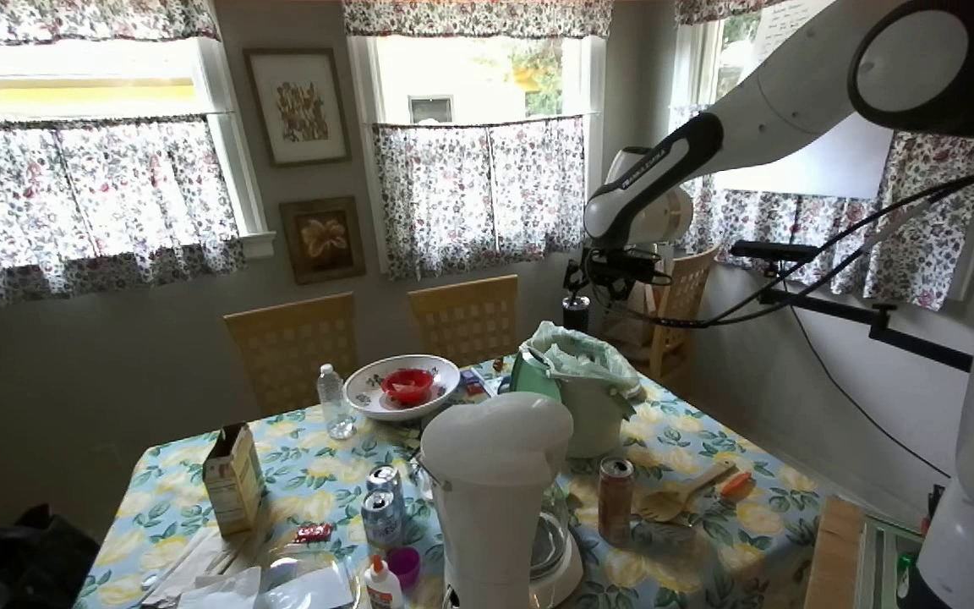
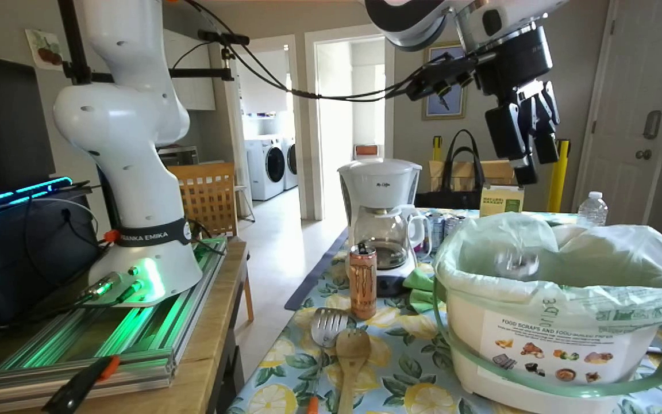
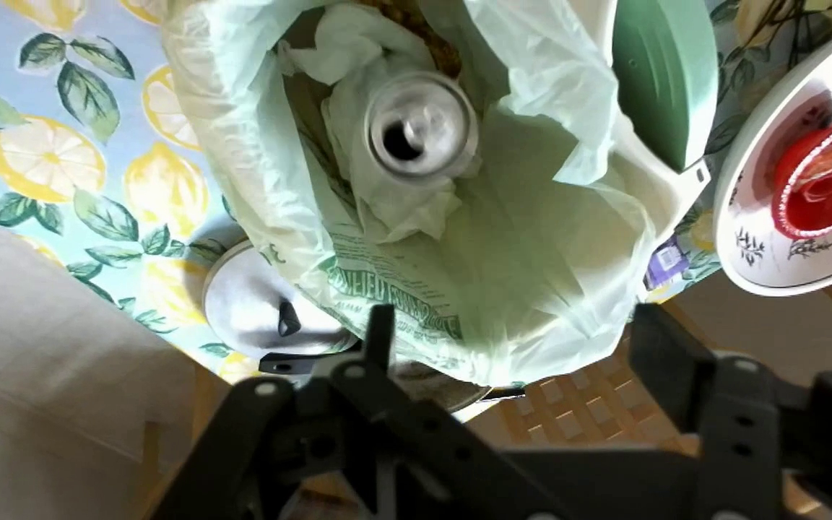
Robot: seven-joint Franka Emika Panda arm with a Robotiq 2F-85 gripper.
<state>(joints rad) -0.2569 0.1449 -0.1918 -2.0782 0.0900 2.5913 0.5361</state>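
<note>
Can point(image 3: 434, 130) in the mouth of the bin point(image 1: 593, 427)

You see the can at the top middle of the wrist view, with your gripper point(image 3: 513, 318) at the bottom. In an exterior view, the coffee maker point(image 1: 487, 491) is at the bottom middle, in front of the bin. A small bowl point(image 1: 409, 397) sits in a big bowl point(image 1: 362, 393) left of the bin, with a bottle point(image 1: 336, 408) left of both. The box point(image 1: 233, 482) is at the lower left.

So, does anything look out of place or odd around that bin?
Yes. A drink can shows in the mouth of the lined bin in the wrist view, yet its label reads food scraps and food-soiled paper, so metal looks out of place. I can't tell whether it rests on the crumpled paper.
</note>
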